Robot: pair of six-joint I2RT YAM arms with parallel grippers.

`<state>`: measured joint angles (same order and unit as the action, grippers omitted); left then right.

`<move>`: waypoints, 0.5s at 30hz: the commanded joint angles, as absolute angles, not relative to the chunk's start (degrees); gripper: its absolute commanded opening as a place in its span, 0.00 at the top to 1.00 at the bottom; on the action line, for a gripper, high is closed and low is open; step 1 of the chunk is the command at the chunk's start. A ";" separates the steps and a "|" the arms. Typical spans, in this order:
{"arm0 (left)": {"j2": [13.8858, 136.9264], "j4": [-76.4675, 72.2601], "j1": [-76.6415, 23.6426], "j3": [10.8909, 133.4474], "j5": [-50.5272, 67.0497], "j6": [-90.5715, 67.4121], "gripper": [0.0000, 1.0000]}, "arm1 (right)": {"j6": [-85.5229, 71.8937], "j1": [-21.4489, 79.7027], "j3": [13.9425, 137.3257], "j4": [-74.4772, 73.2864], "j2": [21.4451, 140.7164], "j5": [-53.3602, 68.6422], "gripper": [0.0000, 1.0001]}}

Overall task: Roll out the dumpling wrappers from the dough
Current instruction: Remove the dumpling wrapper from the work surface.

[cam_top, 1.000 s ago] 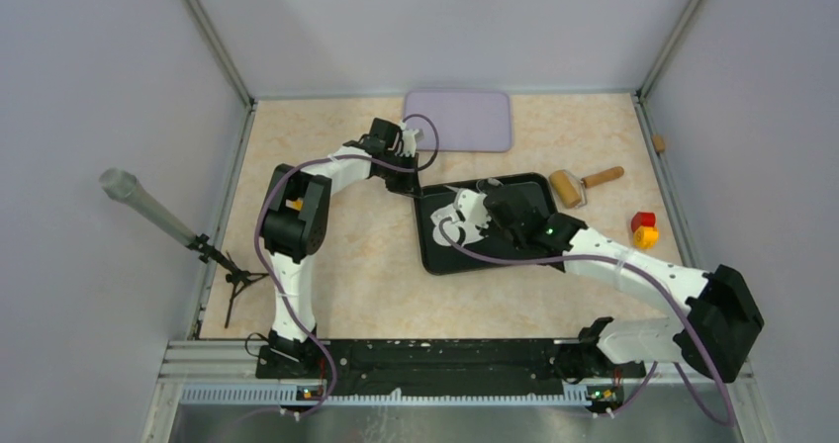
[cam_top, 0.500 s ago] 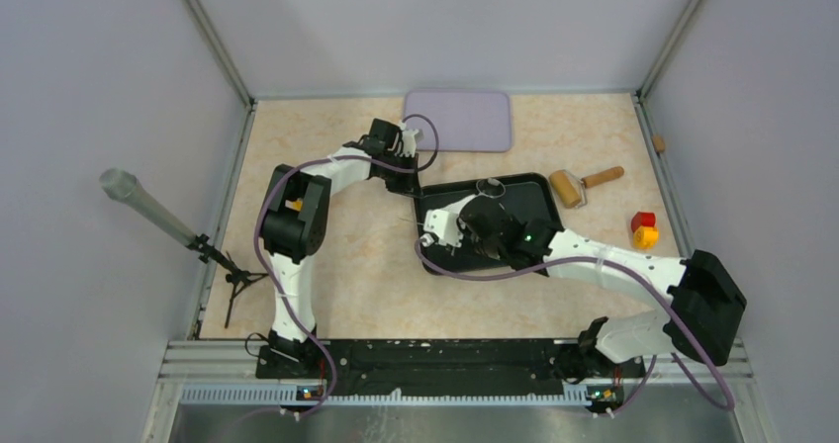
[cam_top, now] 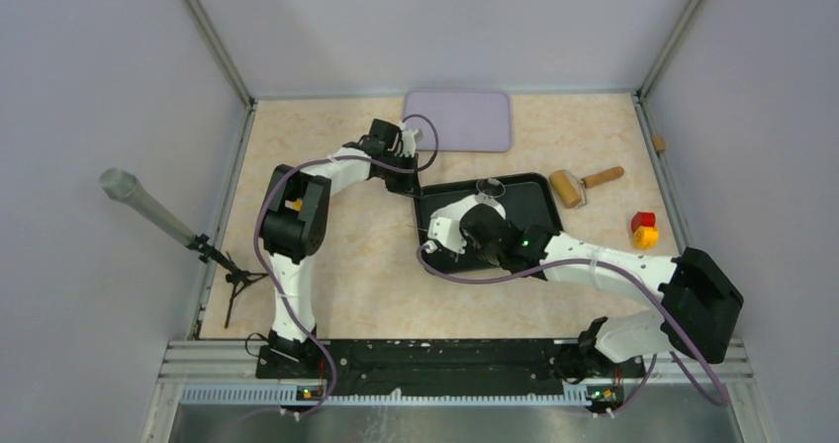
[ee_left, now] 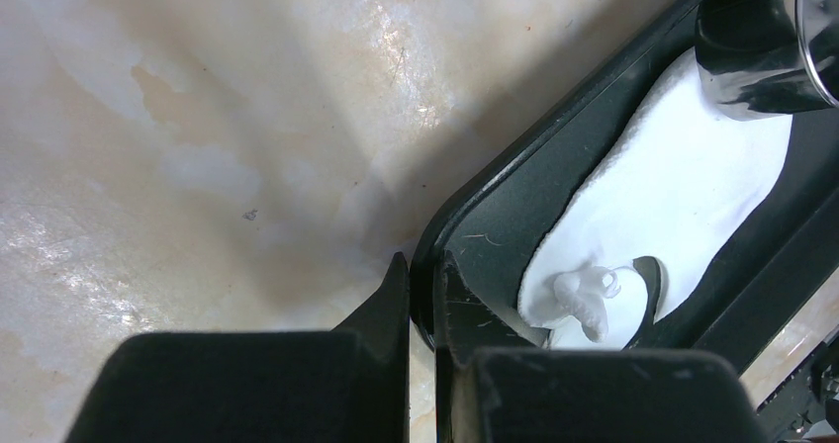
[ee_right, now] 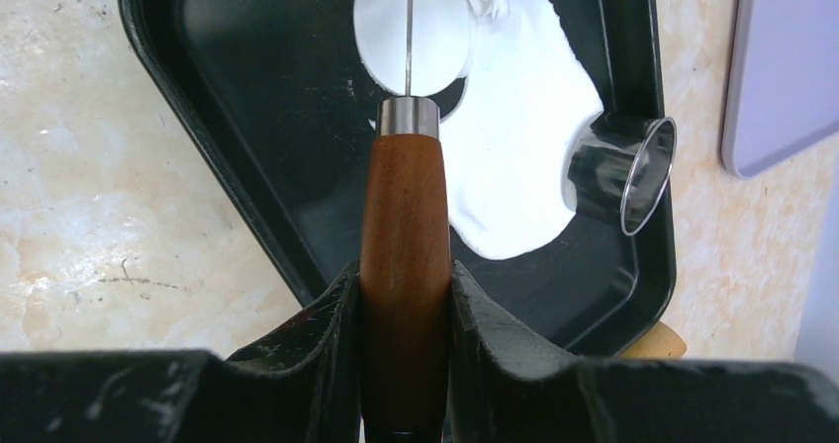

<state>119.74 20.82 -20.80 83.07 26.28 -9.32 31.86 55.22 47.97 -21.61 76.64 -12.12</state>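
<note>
Two Clamped Grippers at the Black Tray

**Hidden or unclear.** In the top view the right arm's wrist covers most of the black tray (cam_top: 529,191), so the dough cannot be judged from there. The blade of the wooden-handled tool (ee_right: 404,206) shows edge-on as a thin line, and its type cannot be told. The left wrist view cuts off the ring cutter (ee_left: 752,47) at the frame corner.

**Grips.** The left gripper (ee_left: 423,300) is clenched on the tray's rim, at the tray's 10 o'clock corner in the top view. The right gripper (ee_right: 406,295) grasps the tool by its handle, with the blade reaching over the tray.

**Task items.** The dough (ee_right: 514,146) lies inside the tray as a flattened, irregular white sheet. One round dumpling wrapper (ee_right: 381,28) sits at the sheet's 11 o'clock edge in the right wrist view, under the blade. A dark crescent gap partly separates it from the sheet.

**Surroundings.** The ring cutter stands upright in the tray at the dough's edge. From the tray in the top view:
- A rolling pin (cam_top: 579,184) lies just beside it at 2 o'clock.
- A purple mat (cam_top: 458,120) lies at 12 o'clock.
- A red-and-yellow object (cam_top: 644,230) sits at 3 o'clock.
- A grey cylinder on a tripod (cam_top: 148,209) stands at 9 o'clock.

**Surface and room.** The table (cam_top: 336,285) is beige and marbled. Grey walls (cam_top: 99,67) enclose it.
</note>
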 commanded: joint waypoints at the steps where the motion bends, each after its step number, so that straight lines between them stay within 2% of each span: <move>1: 119.54 23.69 -21.00 80.57 22.32 -8.53 1.00 | 31.02 55.28 48.34 -18.31 75.07 -14.22 1.00; 15: 119.40 23.75 -20.92 80.50 22.14 -8.61 1.00 | 32.85 55.18 48.08 -16.45 79.31 -18.27 1.00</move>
